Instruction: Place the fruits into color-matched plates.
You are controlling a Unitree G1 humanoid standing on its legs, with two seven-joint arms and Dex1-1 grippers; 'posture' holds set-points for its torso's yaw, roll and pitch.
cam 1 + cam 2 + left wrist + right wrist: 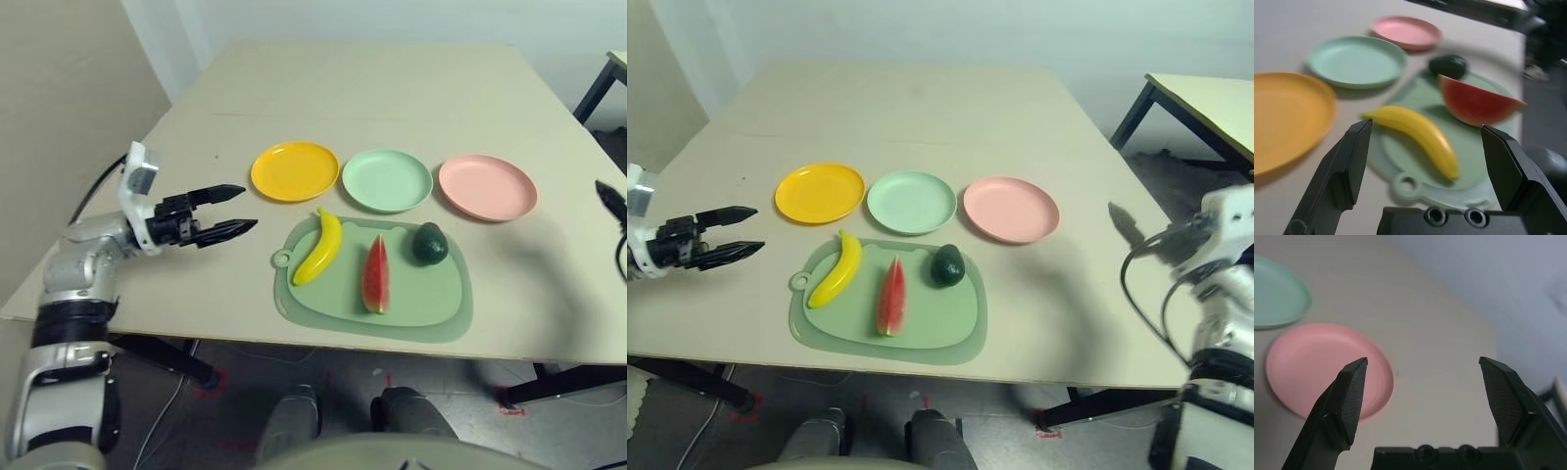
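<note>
On the mat (431, 304): banana (319, 247), watermelon (375, 274), avocado (429, 243) await our sorting.
Plates: yellow (294, 170), green (386, 180), pink (487, 187), unfilled.
Left gripper (241, 210): jaws apart, facing banana.
Right gripper (1422, 367): jaws apart, empty.

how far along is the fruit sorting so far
Nothing is done: the banana, watermelon wedge and avocado all lie on the green mat, and the yellow plate, green plate and pink plate hold nothing. Both end effectors are open, holding nothing.

Bare test room, plain table (392, 88), red floor tape marks (511, 404)
</note>
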